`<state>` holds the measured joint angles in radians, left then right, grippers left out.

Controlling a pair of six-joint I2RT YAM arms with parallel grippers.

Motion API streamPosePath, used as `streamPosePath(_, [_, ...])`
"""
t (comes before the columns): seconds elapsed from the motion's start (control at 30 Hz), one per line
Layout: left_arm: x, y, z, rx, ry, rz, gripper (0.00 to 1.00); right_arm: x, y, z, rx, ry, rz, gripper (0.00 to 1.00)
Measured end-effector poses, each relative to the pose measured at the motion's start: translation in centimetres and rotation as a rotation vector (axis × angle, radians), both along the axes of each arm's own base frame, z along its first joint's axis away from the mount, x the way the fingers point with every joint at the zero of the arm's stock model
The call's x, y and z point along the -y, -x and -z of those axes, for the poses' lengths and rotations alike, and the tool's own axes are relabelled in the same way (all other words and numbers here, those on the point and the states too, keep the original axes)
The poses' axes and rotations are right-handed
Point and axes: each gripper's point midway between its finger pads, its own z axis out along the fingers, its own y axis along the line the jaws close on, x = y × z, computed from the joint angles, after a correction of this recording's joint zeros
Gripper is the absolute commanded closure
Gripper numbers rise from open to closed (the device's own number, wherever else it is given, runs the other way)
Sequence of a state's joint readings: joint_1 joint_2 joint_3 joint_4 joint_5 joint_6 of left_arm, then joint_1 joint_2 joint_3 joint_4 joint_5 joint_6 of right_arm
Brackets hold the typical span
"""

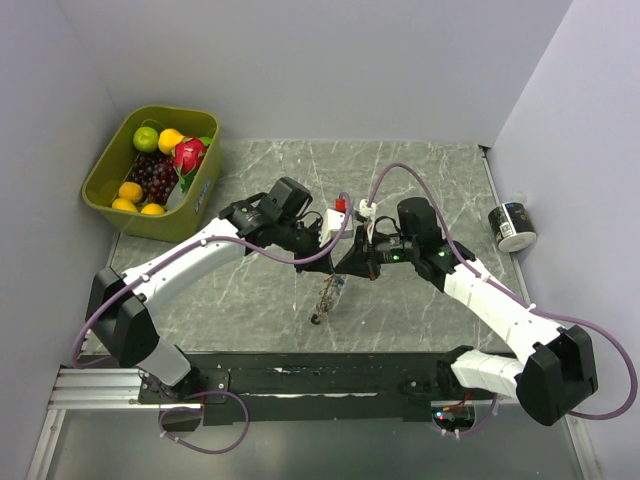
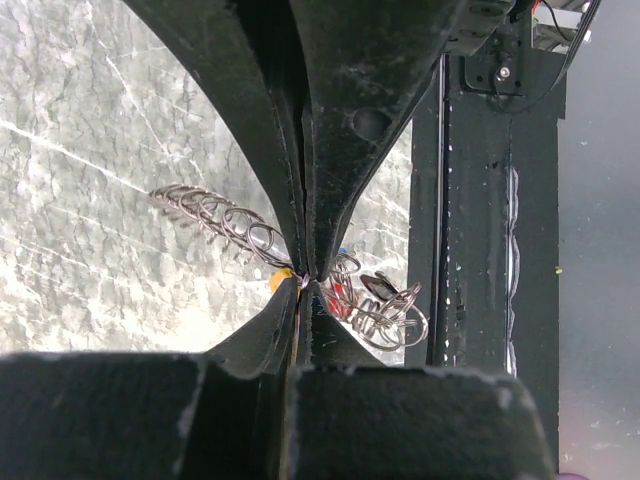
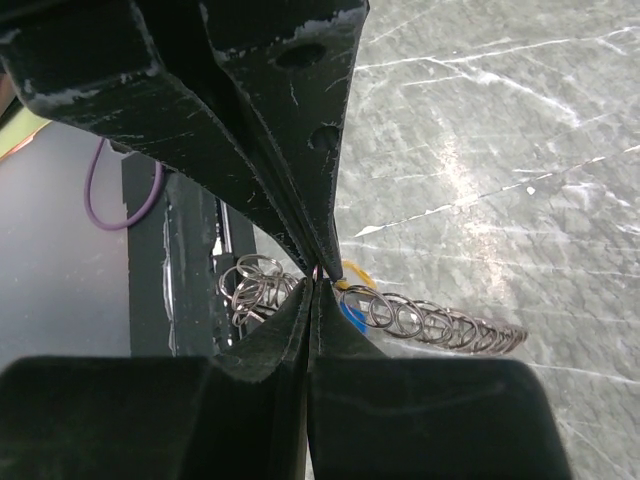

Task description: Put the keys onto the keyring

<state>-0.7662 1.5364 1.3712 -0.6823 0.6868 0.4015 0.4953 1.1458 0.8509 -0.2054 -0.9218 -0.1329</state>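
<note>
**Keyring pinched between two grippers, centre of the overhead frame, above a marble table**

Left gripper and right gripper: both pressed together on the keyring, tips near each other. Yellow-headed key, blue-headed key and red-headed key bunch beside the pinch. Risk: thin wire slipping from either pinch, dropping the ring and scattering keys.

We see the left gripper at mid-frame, its jaws pressed together on the keyring. The keyring's looped silvery rim runs out to the left over the grey marbled desk. A yellow key head sits right at the pinch. Just right of it hang a red key head and a cluster of small rings, beside a black rail.
</note>
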Motion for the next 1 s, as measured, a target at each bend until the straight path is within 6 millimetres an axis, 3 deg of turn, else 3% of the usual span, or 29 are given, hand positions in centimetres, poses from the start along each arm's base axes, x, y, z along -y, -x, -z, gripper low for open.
streamPosePath(0.07, [0.0,0.0,0.0,-0.001,0.0,-0.003,0.99,0.0,0.0,0.0,0.001,0.001,0.001,0.99])
streamPosePath(0.27, [0.1,-0.1,-0.1,0.014,0.034,-0.023,0.99,0.0,-0.2,-0.3,0.009,-0.008,0.019,0.61])
streamPosePath(0.47, [-0.1,-0.2,-0.1,0.054,0.121,-0.074,0.99,0.2,0.1,-2.6,0.088,-0.068,0.038,0.39])
streamPosePath(0.8, [-1.3,-1.0,-2.6,0.15,0.369,-0.187,0.99,0.8,0.7,-3.2,0.134,-0.105,0.069,0.37])
streamPosePath(1.0, [-1.1,-0.2,-4.0,0.175,0.5,-0.167,0.99,0.8,0.8,-3.1,0.128,-0.108,0.07,0.36])
